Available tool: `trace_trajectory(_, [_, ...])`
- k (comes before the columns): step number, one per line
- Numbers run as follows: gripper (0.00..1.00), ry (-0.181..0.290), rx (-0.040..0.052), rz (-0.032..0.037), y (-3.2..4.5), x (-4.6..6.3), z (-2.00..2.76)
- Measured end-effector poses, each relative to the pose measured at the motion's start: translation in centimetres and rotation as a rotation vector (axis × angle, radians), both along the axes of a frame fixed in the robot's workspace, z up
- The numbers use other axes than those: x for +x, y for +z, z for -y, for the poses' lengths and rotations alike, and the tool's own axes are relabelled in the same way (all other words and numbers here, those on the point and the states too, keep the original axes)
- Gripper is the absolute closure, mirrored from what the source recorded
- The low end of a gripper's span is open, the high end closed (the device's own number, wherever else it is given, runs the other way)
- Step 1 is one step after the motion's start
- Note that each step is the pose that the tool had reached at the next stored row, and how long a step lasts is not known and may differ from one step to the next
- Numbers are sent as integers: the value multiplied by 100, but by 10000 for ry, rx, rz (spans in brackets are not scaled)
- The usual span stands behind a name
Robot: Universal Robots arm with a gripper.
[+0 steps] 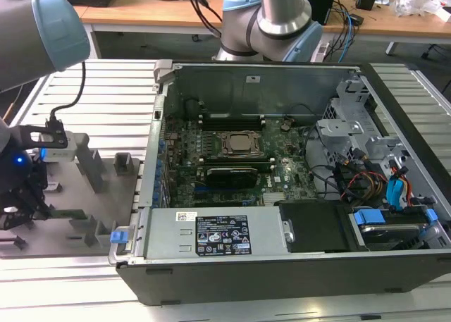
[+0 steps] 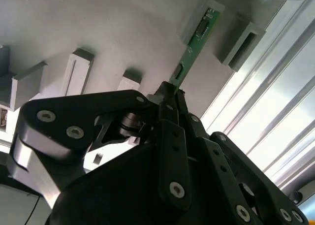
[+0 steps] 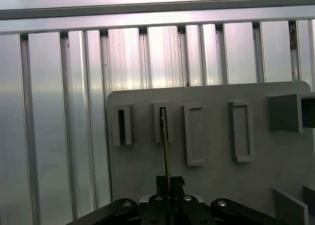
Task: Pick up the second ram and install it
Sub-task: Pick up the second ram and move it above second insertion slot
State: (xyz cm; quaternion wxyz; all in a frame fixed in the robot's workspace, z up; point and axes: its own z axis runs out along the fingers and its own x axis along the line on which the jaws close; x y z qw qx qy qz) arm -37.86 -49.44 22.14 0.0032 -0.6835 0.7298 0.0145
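In the exterior view, an open computer case (image 1: 296,280) is seen on a ribbed metal bench (image 1: 91,89). Inside it, a motherboard (image 1: 282,175) is exposed, with a CPU socket (image 1: 243,143) set beside long black memory slots (image 1: 232,118) and a black-shrouded card (image 1: 229,175). At the exterior view's left, the dark end of the arm (image 1: 21,188) is seen over a grey holder plate (image 1: 70,246). More detail is given in both wrist views. In the second wrist view, the second ram (image 2: 198,35), a slim green stick with dark chips, is shown with its far end seated in a raised grey holder (image 2: 189,19) on the plate. In the first wrist view, the stick is seen edge-on as a thin line. The jaws are closed almost fully, and the stick's near end is gripped between them.
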Motion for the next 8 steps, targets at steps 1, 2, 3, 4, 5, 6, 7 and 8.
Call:
trace_trajectory(1, [86, 0, 0, 0, 14, 0, -1])
trace_trajectory(2, [86, 0, 0, 0, 35, 0, -2])
trace_trajectory(3, [86, 0, 0, -1, 45, 0, -3])
trace_trajectory(4, [86, 0, 0, 0, 54, 0, -4])
trace_trajectory(5, [86, 0, 0, 0, 67, 0, -6])
trace_trajectory(6, [86, 0, 0, 1, 78, 0, -7])
trace_trajectory(7, [86, 0, -1, 0, 93, 0, -8])
trace_trajectory(8, [86, 0, 0, 0, 103, 0, -9])
